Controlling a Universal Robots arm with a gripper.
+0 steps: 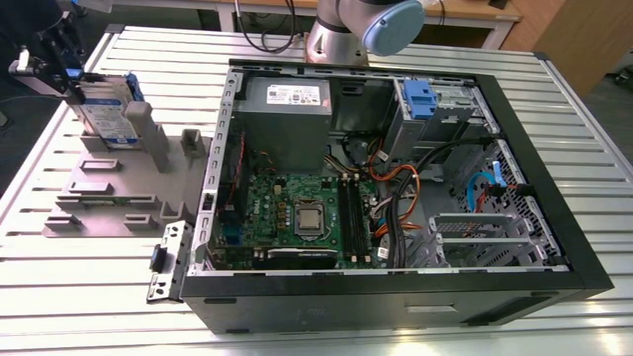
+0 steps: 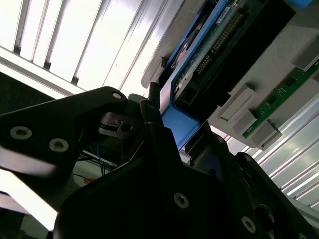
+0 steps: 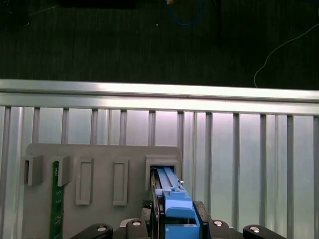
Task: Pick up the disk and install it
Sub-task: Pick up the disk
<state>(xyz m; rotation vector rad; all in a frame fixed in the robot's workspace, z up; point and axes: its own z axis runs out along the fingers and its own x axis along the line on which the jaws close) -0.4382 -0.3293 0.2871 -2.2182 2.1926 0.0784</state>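
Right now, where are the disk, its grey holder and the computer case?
the disk [image 1: 101, 111], exterior view, labelled face.
grey holder [image 1: 168, 178], exterior view, flat base.
computer case [image 1: 396, 300], exterior view, black outer wall.

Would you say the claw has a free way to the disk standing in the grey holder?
Probably yes: in the first wrist view the claw sits astride the blue-framed end of the disk, which stands upright in its slot of the grey holder, with nothing between them.
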